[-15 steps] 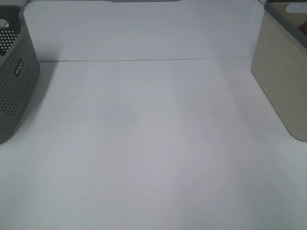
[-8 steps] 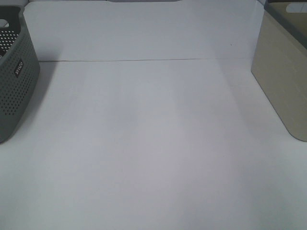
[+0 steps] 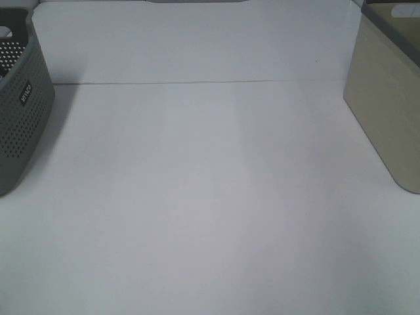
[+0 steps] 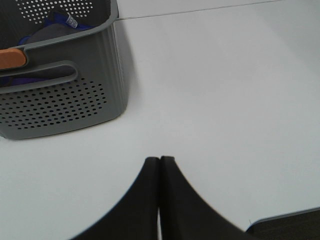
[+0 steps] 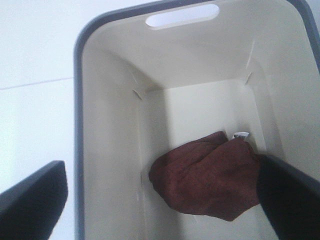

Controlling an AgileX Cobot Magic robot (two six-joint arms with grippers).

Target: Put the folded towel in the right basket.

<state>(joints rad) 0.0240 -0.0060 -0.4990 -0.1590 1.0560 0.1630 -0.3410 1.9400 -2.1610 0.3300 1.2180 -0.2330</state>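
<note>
The folded towel (image 5: 205,185), dark reddish-brown, lies crumpled on the floor of the right basket (image 5: 79,125), a cream bin with a grey rim. This basket stands at the table's right edge in the high view (image 3: 384,111). My right gripper (image 5: 161,172) is open and empty, hovering above the basket's opening with the towel below and between its fingers. My left gripper (image 4: 159,160) is shut and empty, well above the white table near the left basket. Neither gripper shows in the high view.
A grey perforated basket (image 3: 20,111) stands at the table's left edge. In the left wrist view (image 4: 75,100) it holds dark and blue cloth and an orange item (image 4: 11,58). A white backdrop meets the table along a seam (image 3: 197,83).
</note>
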